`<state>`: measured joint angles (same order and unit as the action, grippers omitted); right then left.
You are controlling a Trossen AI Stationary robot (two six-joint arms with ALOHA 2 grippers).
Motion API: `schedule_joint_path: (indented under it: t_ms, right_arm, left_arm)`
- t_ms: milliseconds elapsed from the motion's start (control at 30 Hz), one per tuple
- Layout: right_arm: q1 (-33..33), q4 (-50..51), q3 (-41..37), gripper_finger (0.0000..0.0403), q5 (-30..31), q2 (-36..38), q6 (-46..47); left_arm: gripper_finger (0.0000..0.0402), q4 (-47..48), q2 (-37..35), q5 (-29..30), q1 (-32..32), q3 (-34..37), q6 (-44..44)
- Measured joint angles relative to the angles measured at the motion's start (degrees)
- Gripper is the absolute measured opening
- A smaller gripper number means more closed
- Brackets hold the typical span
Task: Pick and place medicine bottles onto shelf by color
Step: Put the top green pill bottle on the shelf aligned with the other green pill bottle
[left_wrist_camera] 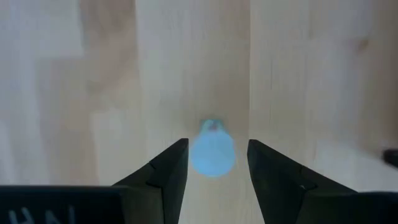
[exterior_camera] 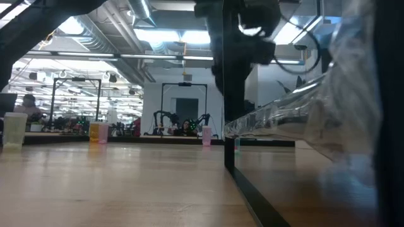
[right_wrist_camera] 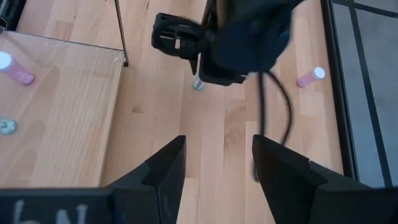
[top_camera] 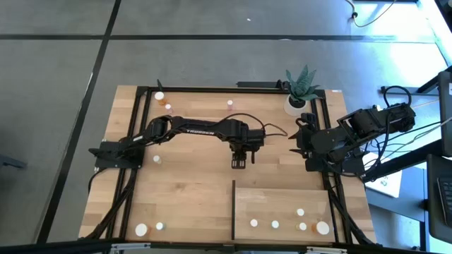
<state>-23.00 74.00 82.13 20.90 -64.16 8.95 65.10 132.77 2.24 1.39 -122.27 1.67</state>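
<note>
While five white caps show on the shelf [top_camera: 282, 201], which lies at the table's [top_camera: 191, 190] near right corner with its dark upright edge toward the centre, the stock reads as follows.

- Shelf holds four small bottles [top_camera: 275, 224] and one larger bottle [top_camera: 323, 228]. From above, the body colours cannot be told.
- Loose on the table are an orange bottle [top_camera: 168, 106] and a pink bottle [top_camera: 230, 104] near the far edge, and a larger white-capped bottle [top_camera: 142, 229] at the near left.
- Small bottle [left_wrist_camera: 212, 155] has a round pale cap and stands upright at mid-table, between the fingers of the left gripper [left_wrist_camera: 217, 143]. The claw is released, with a narrow gap on each side.
- Right gripper [right_wrist_camera: 218, 140] is parted and grasps nothing, beside the plant pot [top_camera: 293, 104].
</note>
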Motion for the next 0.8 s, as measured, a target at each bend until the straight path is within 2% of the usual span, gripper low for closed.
schedule_joint_path:
  t_ms: [400, 533, 700, 800]
  right_arm:
    - [0.01, -3.28, 0.0, 0.0187, -0.06, 0.01, 4.95]
    - [0.01, -4.06, 0.0, 0.0187, -1.66, 0.0, 7.4]
    - [-0.03, -3.96, 0.0, 0.0187, -7.13, -0.11, 7.68]
    - [-0.03, -3.93, 0.0, 0.0187, -7.96, -0.77, 8.8]
  left_arm:
    - [0.0158, 7.64, -0.11, 0.28, -0.46, -12.66, 0.57]
    - [0.0158, 9.21, -2.24, 1.33, -1.12, -11.29, 0.3]
    - [0.0158, 12.64, -4.74, 6.54, -2.54, -11.18, -1.72]
    - [0.0158, 14.42, -6.86, 9.43, -3.67, -11.14, -3.36]
